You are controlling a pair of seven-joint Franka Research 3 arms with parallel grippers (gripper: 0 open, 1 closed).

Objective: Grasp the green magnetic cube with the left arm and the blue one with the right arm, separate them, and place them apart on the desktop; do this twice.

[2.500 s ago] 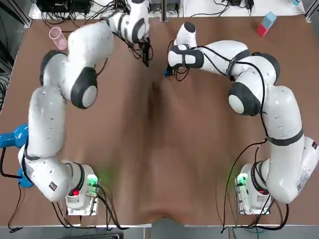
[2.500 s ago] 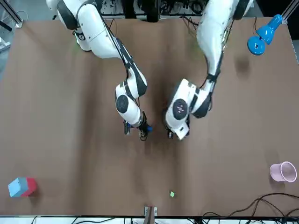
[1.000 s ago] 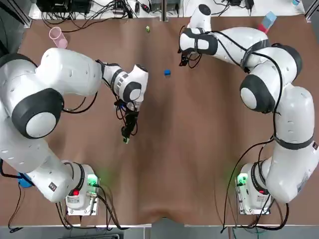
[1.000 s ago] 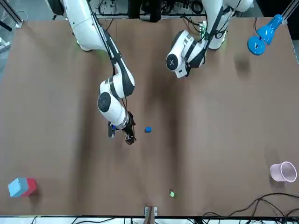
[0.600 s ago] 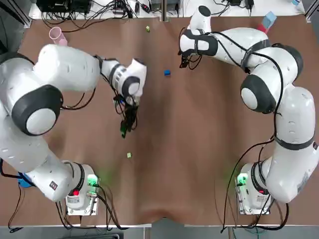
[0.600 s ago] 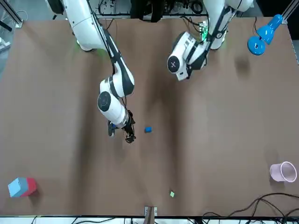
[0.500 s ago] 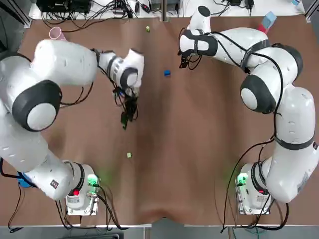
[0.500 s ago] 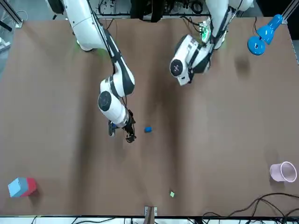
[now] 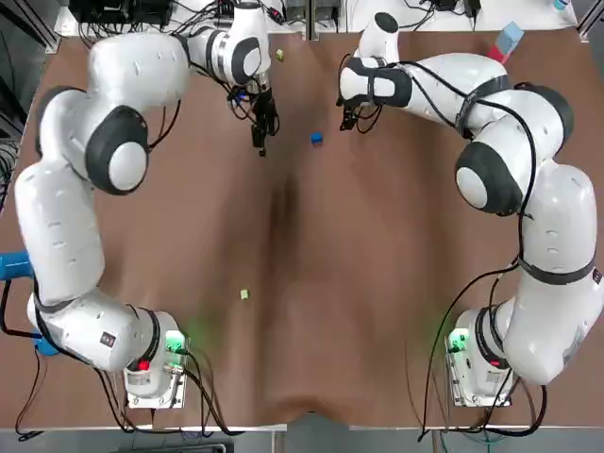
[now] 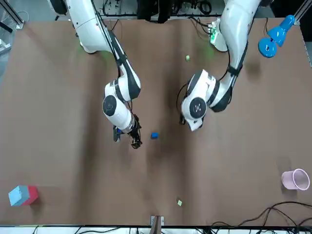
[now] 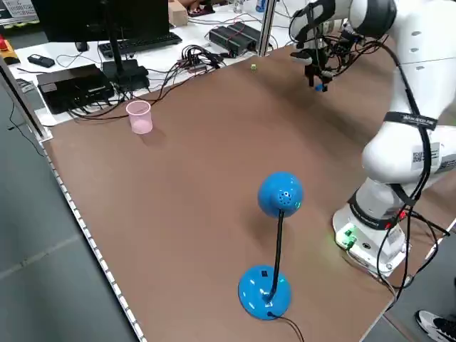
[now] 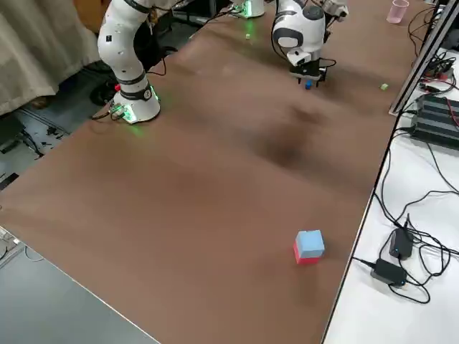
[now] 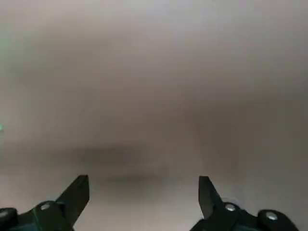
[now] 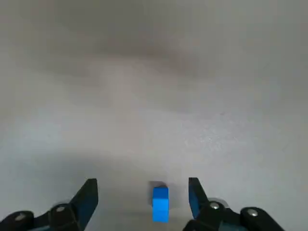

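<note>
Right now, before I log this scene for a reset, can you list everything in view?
table: one, brown, under everything.
blue cube: one, blue, far middle, on the table by the right gripper.
far green cube: one, green, near the far edge.
near green cube: one, green, toward the left arm's base.
block: one, blue and red, far right corner.
cup: one, pink, far left corner.
lamp: one, blue, left edge, near the robot.
cables: several, mostly black, past the far edge.
left gripper: one, black fingers, open, empty, left of the blue cube.
right gripper: one, black fingers, open, right of the blue cube.
</note>
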